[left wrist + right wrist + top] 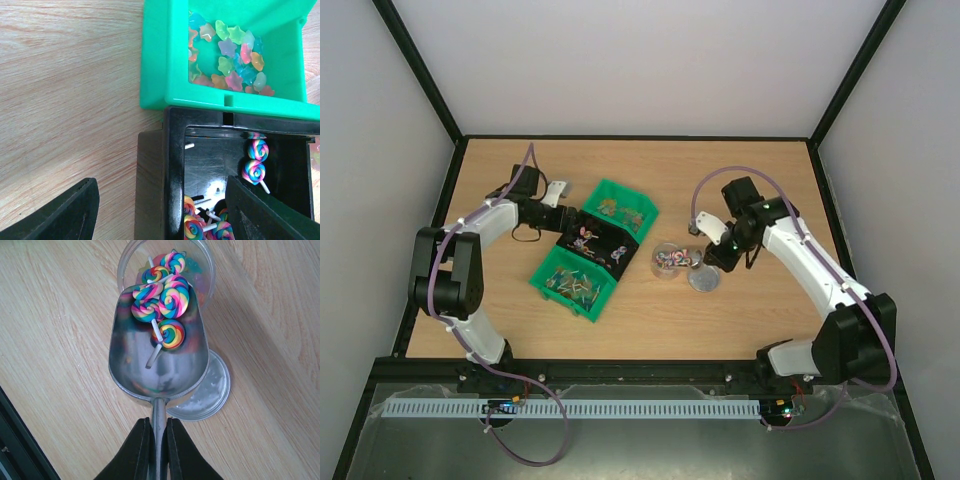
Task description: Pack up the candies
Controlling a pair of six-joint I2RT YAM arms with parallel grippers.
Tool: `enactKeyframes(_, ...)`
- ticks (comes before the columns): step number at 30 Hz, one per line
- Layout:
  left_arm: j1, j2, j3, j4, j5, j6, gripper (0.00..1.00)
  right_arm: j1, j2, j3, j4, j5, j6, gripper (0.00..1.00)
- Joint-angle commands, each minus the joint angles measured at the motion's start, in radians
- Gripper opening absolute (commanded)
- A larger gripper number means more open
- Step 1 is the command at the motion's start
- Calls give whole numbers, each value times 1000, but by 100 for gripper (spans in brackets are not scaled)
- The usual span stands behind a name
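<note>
My right gripper (159, 440) is shut on the handle of a metal scoop (150, 370). The scoop holds several rainbow swirl lollipop candies (162, 302), and its front lip rests over the mouth of a clear jar (207, 275) with more candies inside. In the top view the jar (668, 260) stands right of the bins, with my right gripper (713, 255) beside it. My left gripper (162, 200) is open and straddles the left wall of the black bin (175, 150), which holds lollipops (256, 160). In the top view my left gripper (570, 222) is at that bin's far-left side.
A round silver lid (212, 390) lies flat on the table under the scoop's right side; it also shows in the top view (704, 279). A green bin (170, 60) of star-shaped candies (230, 55) adjoins the black bin. Another green bin (575, 283) sits nearer me.
</note>
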Motion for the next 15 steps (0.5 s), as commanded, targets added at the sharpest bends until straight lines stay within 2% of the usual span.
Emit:
enactKeyframes(1, 6, -1, -4, 12, 17, -5, 72, 22, 22, 58, -82, 38, 25, 1)
enactKeyframes(15, 9, 4, -23, 46, 26, -19, 72, 81, 100, 153, -175, 133, 54, 1)
